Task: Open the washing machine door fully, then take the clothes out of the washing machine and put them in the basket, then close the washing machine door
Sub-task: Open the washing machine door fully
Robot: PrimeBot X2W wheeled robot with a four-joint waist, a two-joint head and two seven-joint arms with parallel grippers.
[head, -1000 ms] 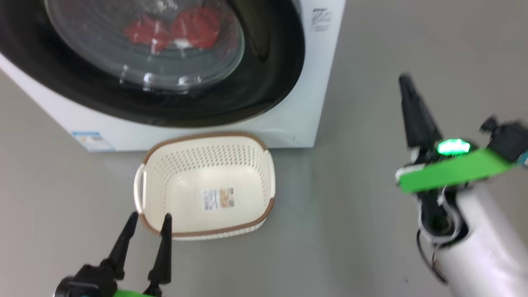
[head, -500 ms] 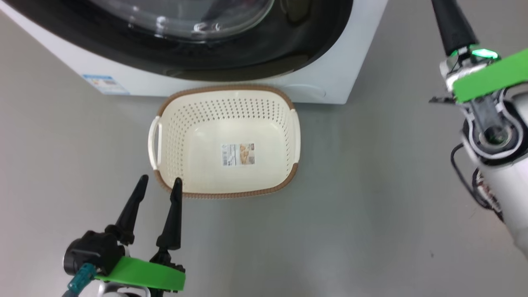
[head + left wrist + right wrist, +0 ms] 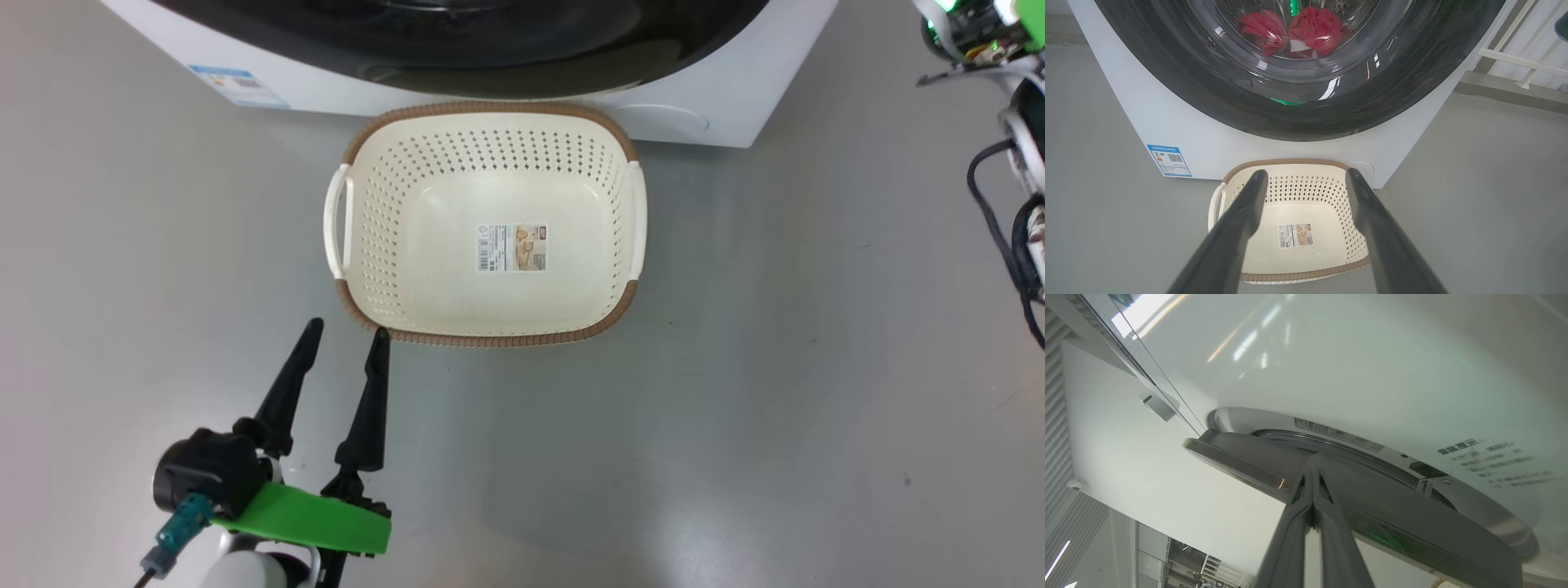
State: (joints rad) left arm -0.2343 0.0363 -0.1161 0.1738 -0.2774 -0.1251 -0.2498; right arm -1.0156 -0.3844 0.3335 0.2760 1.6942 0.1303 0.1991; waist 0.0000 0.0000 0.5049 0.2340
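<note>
Your left gripper (image 3: 348, 328), fingers spread, hangs near the brown rim of the cream perforated basket (image 3: 490, 339), which stands just before the white washing machine (image 3: 718, 114); grey floor (image 3: 775, 408) lies open around. Your right gripper (image 3: 1313, 467), fingers pressed together, sits at the edge of the black-rimmed round door (image 3: 1306, 118), with the red clothes (image 3: 1314, 30) behind its glass.

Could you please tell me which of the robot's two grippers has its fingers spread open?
The left gripper: its two fingers stand apart, pointing toward the basket. The right gripper has its fingers pressed together by the washing machine door.
</note>
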